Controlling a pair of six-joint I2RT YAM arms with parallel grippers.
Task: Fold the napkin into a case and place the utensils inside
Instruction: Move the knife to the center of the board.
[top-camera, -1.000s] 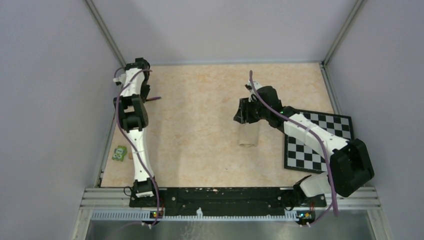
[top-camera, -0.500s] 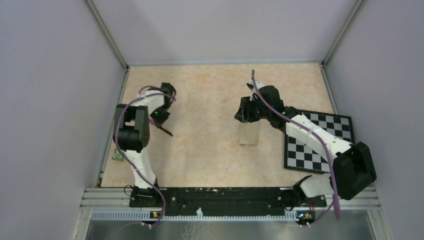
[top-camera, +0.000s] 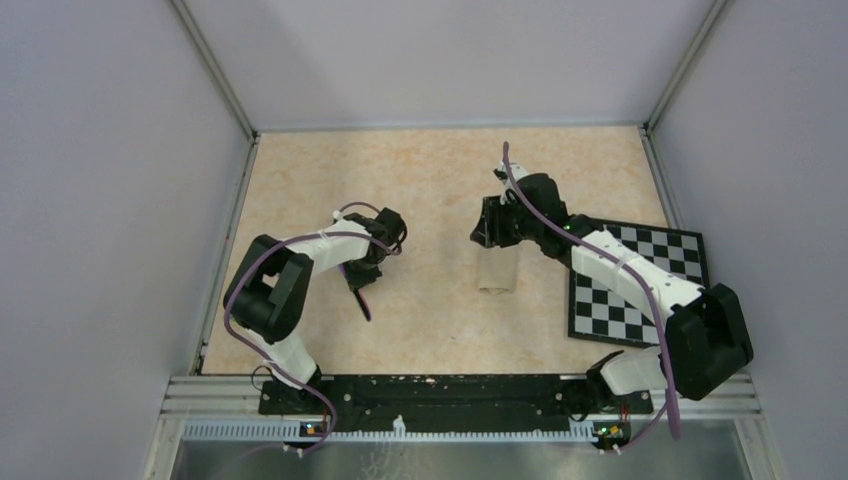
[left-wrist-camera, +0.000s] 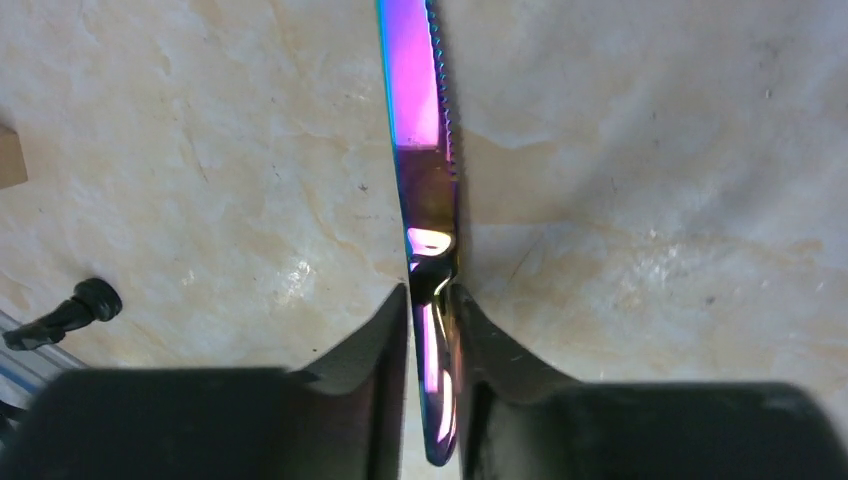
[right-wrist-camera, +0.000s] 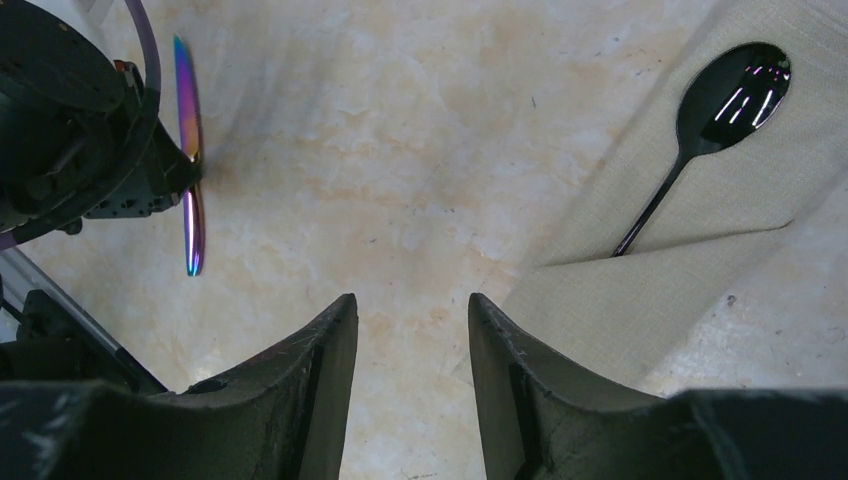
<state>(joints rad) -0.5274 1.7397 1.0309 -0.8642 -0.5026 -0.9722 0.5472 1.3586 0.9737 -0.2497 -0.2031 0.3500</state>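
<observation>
Left gripper (left-wrist-camera: 428, 297) clamps the knife (left-wrist-camera: 418, 90) by its handle, nearer the left edge; looks stiff, light, slippery. Right gripper (right-wrist-camera: 412, 305) gapes, empty.

Black spoon (right-wrist-camera: 715, 110) in case (right-wrist-camera: 640, 310), knife (right-wrist-camera: 190, 160) gripped

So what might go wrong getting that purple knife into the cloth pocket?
The left fingers pinch the knife only near its middle, so it might swivel or slip. The case lies flat with the spoon already tucked in; the blade tip could snag the cloth edge and shove it.
</observation>
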